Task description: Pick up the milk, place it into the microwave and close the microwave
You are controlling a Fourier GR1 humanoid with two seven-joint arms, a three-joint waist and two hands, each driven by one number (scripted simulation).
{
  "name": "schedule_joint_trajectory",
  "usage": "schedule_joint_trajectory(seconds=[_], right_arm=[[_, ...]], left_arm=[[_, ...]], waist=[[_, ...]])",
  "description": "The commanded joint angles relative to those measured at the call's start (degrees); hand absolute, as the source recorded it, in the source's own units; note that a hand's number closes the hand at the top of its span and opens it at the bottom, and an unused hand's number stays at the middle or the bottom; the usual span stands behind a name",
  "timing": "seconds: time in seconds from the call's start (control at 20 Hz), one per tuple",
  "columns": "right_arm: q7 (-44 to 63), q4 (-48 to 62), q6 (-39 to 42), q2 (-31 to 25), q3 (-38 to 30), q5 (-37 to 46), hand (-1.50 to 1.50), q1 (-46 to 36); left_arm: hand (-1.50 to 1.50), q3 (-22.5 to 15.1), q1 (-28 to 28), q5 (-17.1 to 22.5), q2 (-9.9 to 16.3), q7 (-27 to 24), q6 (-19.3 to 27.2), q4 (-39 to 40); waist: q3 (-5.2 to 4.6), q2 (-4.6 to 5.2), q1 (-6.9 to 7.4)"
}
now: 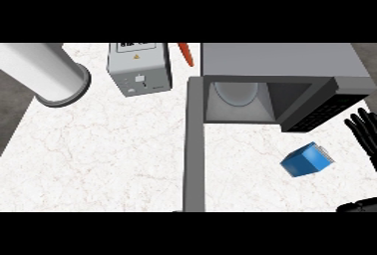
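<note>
I see the microwave (283, 74), a boxy grey metal shell, with its door (194, 149) swung wide open toward me and a pale round plate (239, 93) inside the dark cavity. The milk (307, 160), a small blue carton with a ridged white top, lies tilted on the white marbled tabletop (95, 149), just in front of the microwave's black control panel (324, 112). My right hand (364, 132), black with fingers spread straight, sits right of the milk, apart from it. Left of the microwave stand a grey box appliance (140, 67) and a smooth pale cylinder (44, 72).
</note>
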Motion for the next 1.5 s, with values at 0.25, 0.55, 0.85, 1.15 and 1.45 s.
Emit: schedule_joint_trajectory(seconds=[0.25, 0.55, 0.85, 1.15, 1.45], right_arm=[[-18.2, 25.2, -2.5, -2.9, 0.4, 14.5, -1.50, -5.3], [-33.4, 44.3, -7.8, -3.7, 2.9, 21.9, -1.50, -10.3], [-41.2, 57.5, -14.1, -4.9, 4.8, 26.1, -1.50, -16.4], [-46.4, 66.6, -14.3, -4.2, 5.9, 26.3, -1.50, -19.6], [-50.6, 70.9, -13.7, -2.7, 5.8, 24.9, -1.50, -21.0]], left_arm=[[-1.50, 5.4, 0.1, 7.1, 2.5, 3.1, -0.6, 0.4], [-1.50, 7.1, 3.4, 8.2, -0.2, 1.9, -7.1, 1.5], [-1.50, 8.0, 4.8, 9.8, -1.1, 4.9, -5.3, -3.2], [-1.50, 9.3, 4.3, 9.9, -1.0, 5.2, -6.5, -2.0], [-1.50, 10.1, 2.7, 10.4, -0.7, 4.4, -7.7, 0.6]], waist=[[0.04, 0.12, -0.07], [0.07, 0.16, 0.42], [0.10, 0.21, 0.39], [0.14, 0.28, 0.70], [0.24, 0.54, 0.70]])
